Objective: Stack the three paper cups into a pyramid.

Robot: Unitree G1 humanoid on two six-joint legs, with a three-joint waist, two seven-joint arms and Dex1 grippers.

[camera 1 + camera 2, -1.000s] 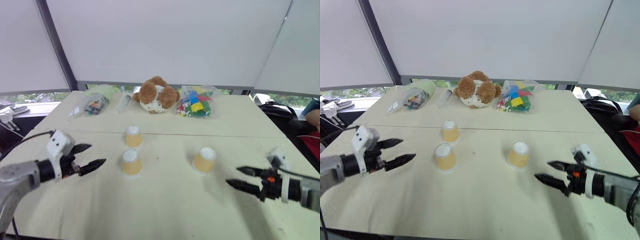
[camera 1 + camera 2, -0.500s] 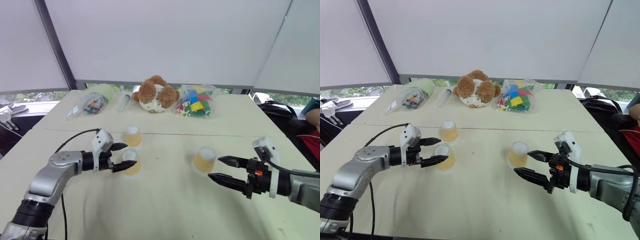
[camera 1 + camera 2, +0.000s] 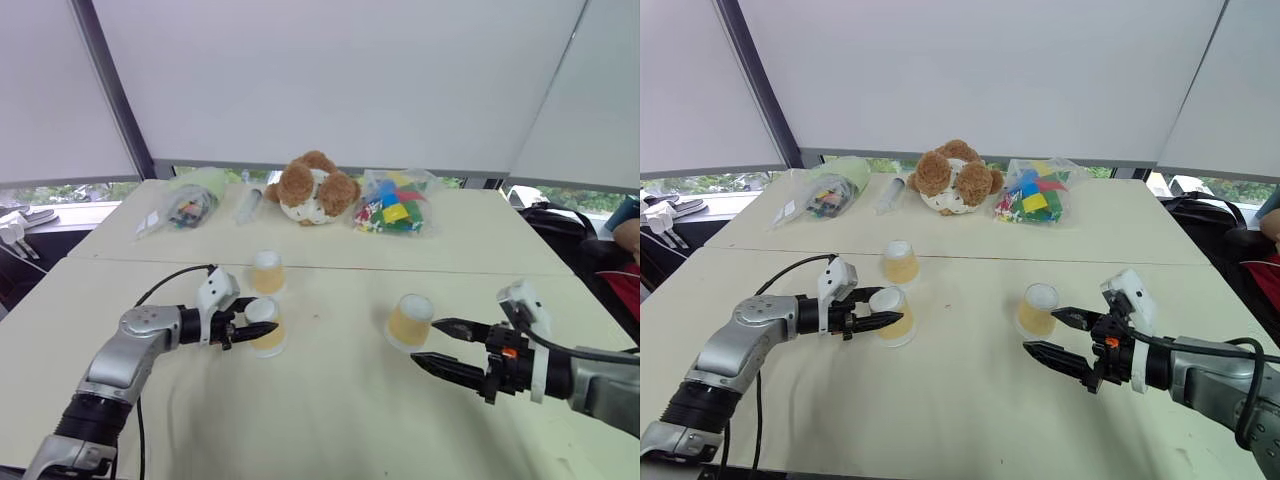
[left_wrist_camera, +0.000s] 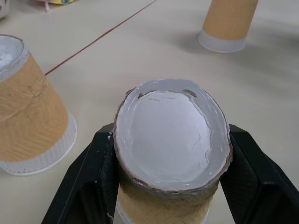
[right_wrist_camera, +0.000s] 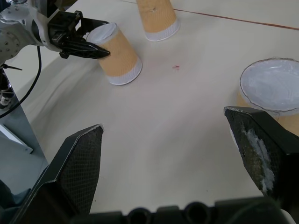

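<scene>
The left hand [image 3: 247,327] squeezes one small tan paper cup [image 3: 265,325] on the pale worktop [image 3: 330,420]. The right hand [image 3: 432,343], fingers wide apart, sits just beside another cup [image 3: 409,320]. The third cup [image 3: 266,272] stands just past the left hand.

Three paper cups [image 5: 119,53], left gripper [image 5: 91,42] clamping one
</scene>
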